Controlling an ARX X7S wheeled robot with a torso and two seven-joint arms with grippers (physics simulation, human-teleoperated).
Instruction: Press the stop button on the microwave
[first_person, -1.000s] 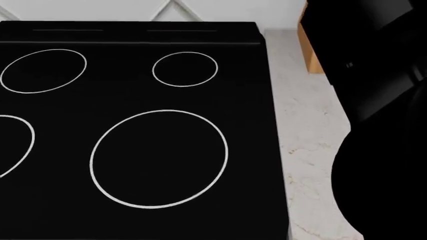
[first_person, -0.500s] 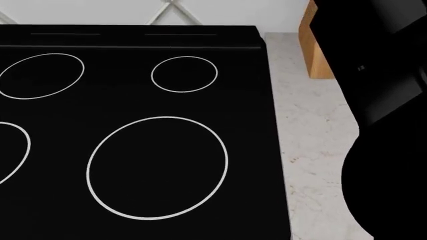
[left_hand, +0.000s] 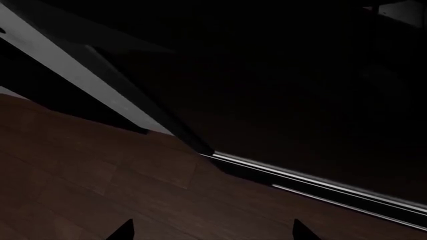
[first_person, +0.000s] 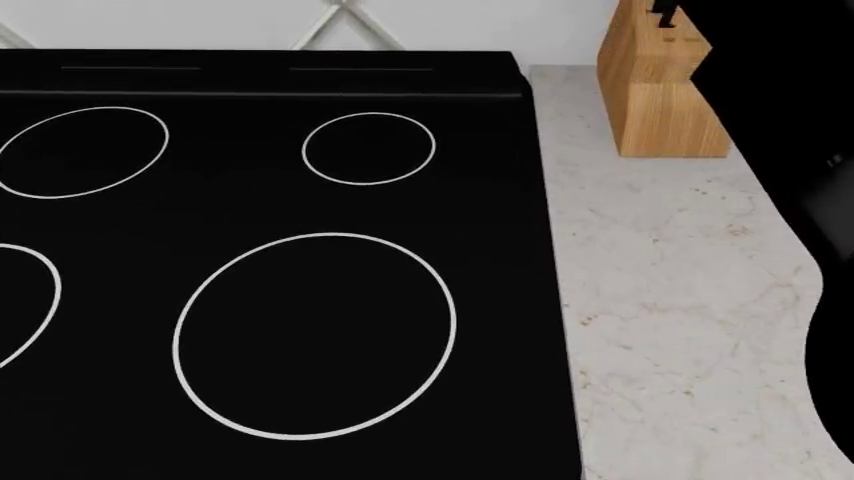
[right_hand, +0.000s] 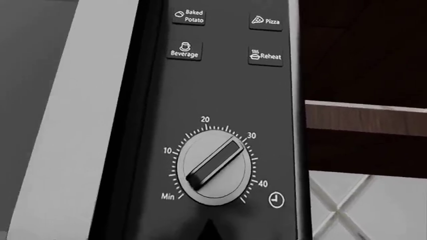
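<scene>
While the head view gave the cooktop, the counter beside it and my arm, the right wrist view faced the microwave (right_hand: 220, 100) panel, timer dial (right_hand: 212, 167) slanted toward the 30 mark, counter (first_person: 667, 300) open; neither gripper's jaws readable.

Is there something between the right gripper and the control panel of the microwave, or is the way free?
Nothing visible blocks it. The right wrist view faces the control panel directly: the timer dial and Reheat button show unobstructed. No stop button is in view.
</scene>
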